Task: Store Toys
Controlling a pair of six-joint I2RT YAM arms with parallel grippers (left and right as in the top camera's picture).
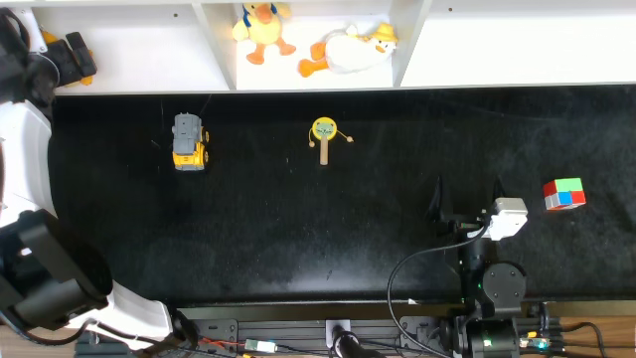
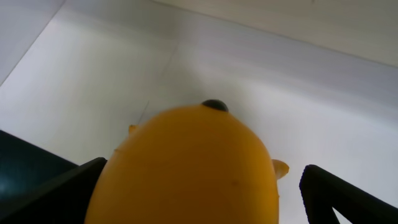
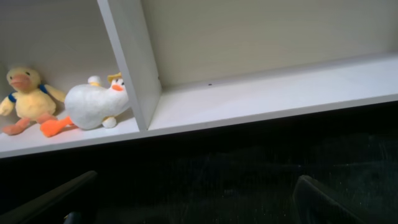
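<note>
One orange toy (image 2: 186, 168) sits at your left hand (image 1: 70, 57) inside the white shelf's (image 1: 139, 78) left bay, seemingly for stowing; it is not pinched. A truck (image 1: 189, 142) and a rattle drum (image 1: 324, 130) wait on the black worktop (image 1: 298, 239) before a yellow duck (image 1: 263, 25) and a white duck (image 1: 348, 52) already shelved. Your right hand (image 1: 465, 207) hangs spread and empty near the colour cube (image 1: 564, 194), likely its next pick.
</note>
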